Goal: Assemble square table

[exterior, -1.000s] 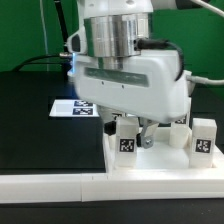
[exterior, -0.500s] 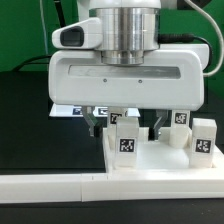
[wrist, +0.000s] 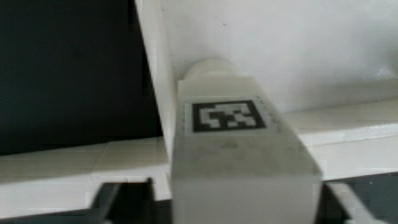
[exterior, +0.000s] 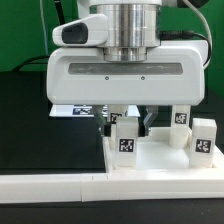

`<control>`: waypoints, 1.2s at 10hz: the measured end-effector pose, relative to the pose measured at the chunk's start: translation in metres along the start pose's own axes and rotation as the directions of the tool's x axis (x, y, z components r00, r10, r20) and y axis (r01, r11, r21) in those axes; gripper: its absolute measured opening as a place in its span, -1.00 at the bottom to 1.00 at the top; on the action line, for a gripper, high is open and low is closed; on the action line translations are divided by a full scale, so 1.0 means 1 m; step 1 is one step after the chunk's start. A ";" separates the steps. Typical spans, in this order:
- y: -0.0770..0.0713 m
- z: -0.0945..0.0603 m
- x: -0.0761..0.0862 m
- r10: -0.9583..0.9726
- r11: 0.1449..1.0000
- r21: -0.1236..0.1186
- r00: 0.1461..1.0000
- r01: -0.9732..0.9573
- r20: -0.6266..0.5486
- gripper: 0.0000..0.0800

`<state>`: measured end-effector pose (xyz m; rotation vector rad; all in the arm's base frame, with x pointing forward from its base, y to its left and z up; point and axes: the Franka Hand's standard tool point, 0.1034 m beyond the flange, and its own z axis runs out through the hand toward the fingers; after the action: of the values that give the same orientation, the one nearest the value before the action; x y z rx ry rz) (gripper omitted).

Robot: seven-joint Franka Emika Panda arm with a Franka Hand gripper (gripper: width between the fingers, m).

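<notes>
Apparently upright, white tagged leg block point(wrist: 233, 150) on tabletop point(exterior: 150, 160).

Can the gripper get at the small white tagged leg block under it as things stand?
Probably yes. The gripper hangs right over the small white tagged leg block, one finger on each side and nothing between; the wrist view shows the block centred below. The neighbouring white leg blocks stand apart.

text: none readable | signs: black-white tags on 4 leg blocks point(exterior: 127, 139) | marker board point(exterior: 78, 109) tags, apparently similar
</notes>
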<state>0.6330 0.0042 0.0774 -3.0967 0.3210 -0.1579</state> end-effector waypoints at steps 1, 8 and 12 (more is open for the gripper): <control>0.001 0.000 0.000 0.058 0.998 -0.001 0.998 -0.058 0.000 -0.28; 0.005 0.001 -0.005 0.860 0.509 -0.022 0.508 -0.860 0.038 -0.27; 0.008 0.002 -0.008 0.989 0.120 -0.029 0.117 -0.992 0.086 -0.19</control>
<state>0.6235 -0.0023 0.0744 -2.0403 2.2164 0.0300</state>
